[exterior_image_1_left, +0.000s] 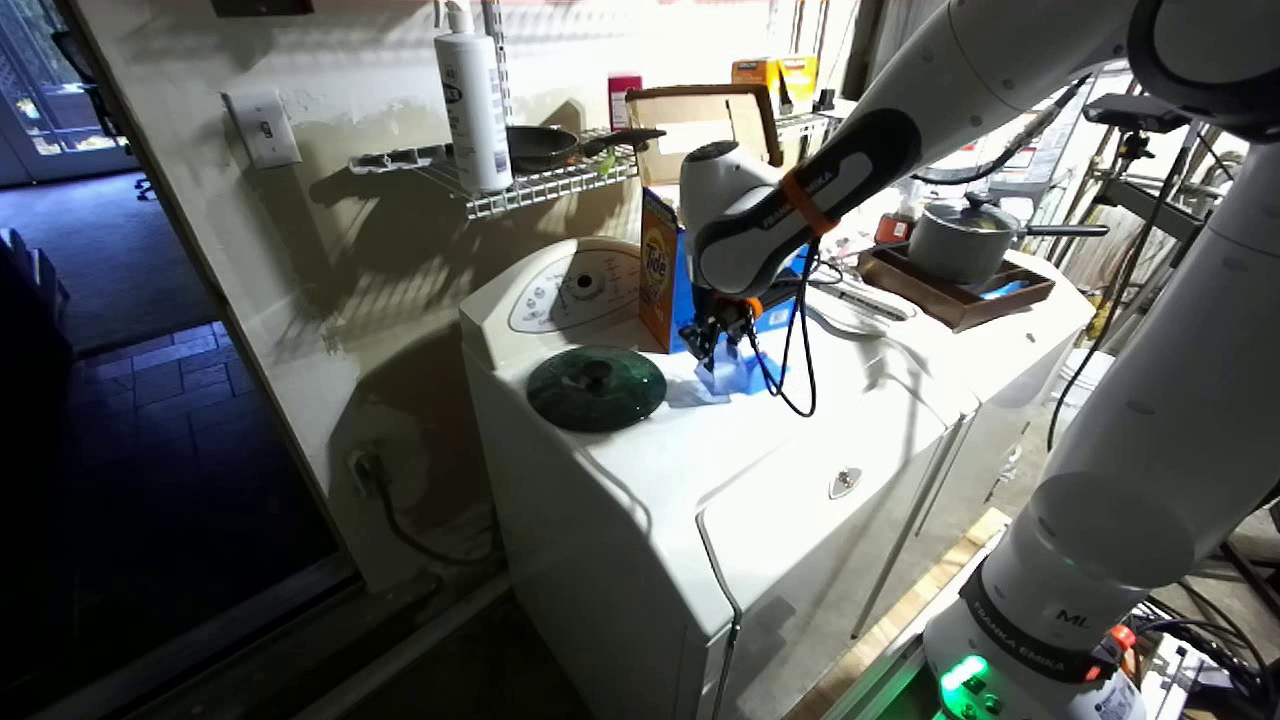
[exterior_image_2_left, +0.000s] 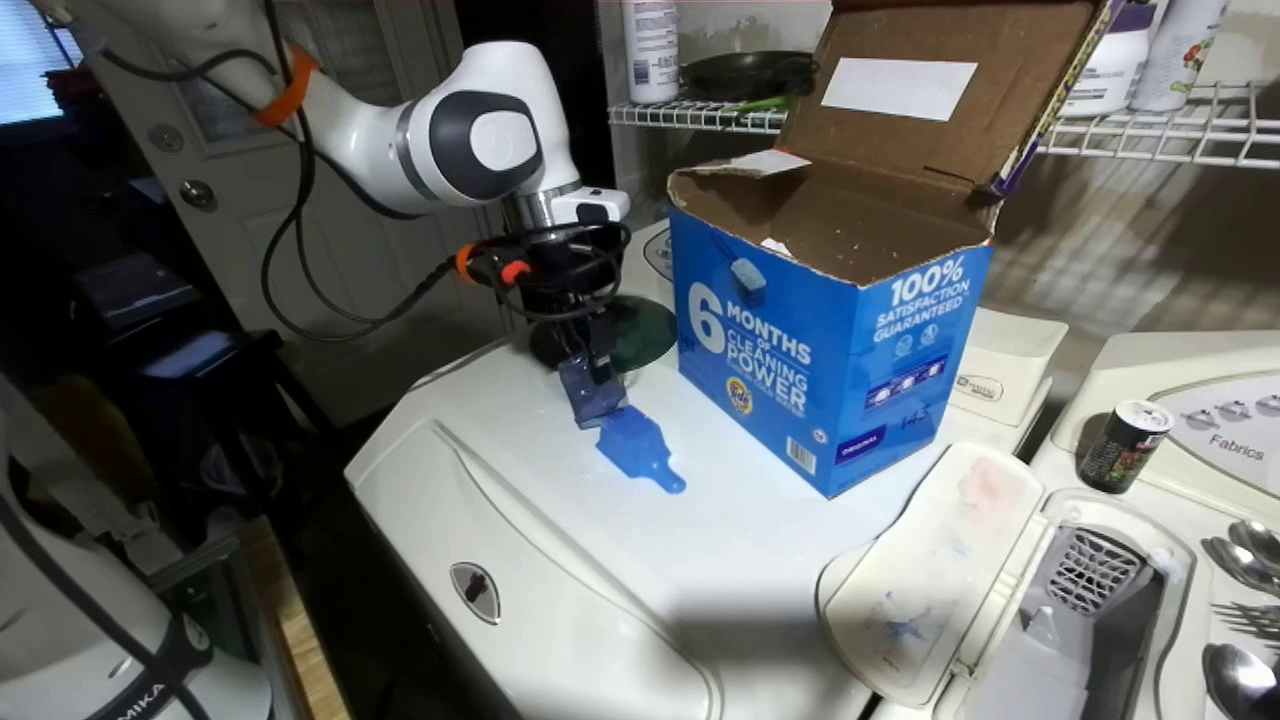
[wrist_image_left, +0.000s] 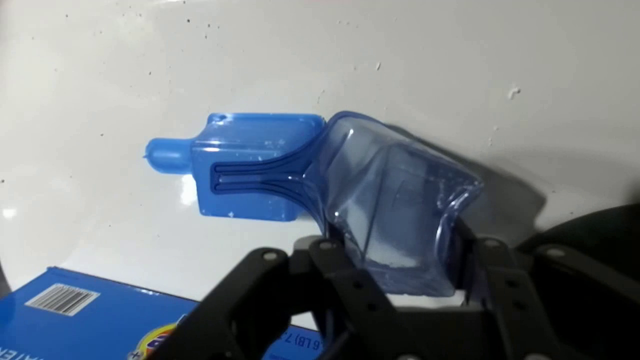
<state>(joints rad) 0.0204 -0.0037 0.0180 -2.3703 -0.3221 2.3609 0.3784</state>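
Black two-finger gripper (wrist_image_left: 397, 245) is clamped across translucent-blue square plastic scoop (wrist_image_left: 390, 195), likely for stability, beside blue cardboard box (exterior_image_2_left: 845, 340).

The clear scoop (wrist_image_left: 390, 210) is glossy plastic, the blue scoop (wrist_image_left: 270, 135) smooth opaque plastic, and the box (exterior_image_2_left: 840, 330) cardboard (matt inside).

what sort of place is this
Probably a home laundry area: a white machine with a dial panel, a Tide box standing on it, and a neighbouring control panel marked "Fabrics".
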